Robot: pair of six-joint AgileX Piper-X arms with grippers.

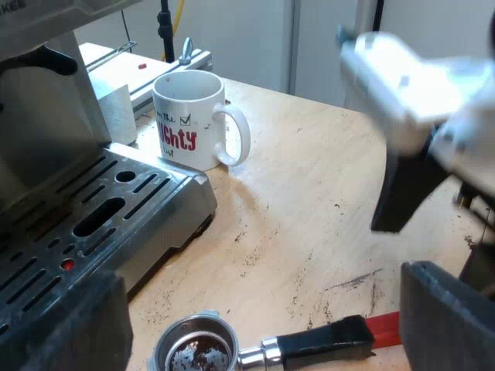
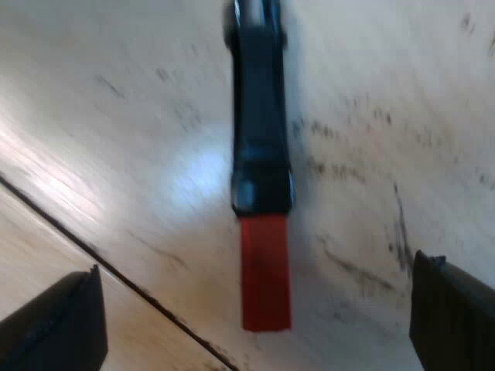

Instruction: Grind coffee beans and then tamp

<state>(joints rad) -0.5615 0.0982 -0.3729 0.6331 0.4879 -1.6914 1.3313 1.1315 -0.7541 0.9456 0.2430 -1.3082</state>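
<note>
The metal holder (image 1: 195,352) lies loose on the wooden table, its basket smeared with coffee residue. Its dark handle (image 1: 321,342) ends in red (image 1: 384,326). My left gripper (image 1: 259,309) hovers open above the holder, one finger on each side. A white mug (image 1: 189,116) with red lettering stands upright beside the espresso machine's drip tray (image 1: 100,224). My right gripper (image 2: 259,309) is open, its fingers spread wide on either side of the handle's red end (image 2: 265,270). One black finger (image 1: 410,189) of it hangs on each side of that end.
Coffee grounds are scattered over the table (image 1: 309,209). A dark seam (image 2: 116,274) runs across the tabletop close to the handle. Metal parts (image 1: 174,66) lie behind the mug, with pale walls beyond.
</note>
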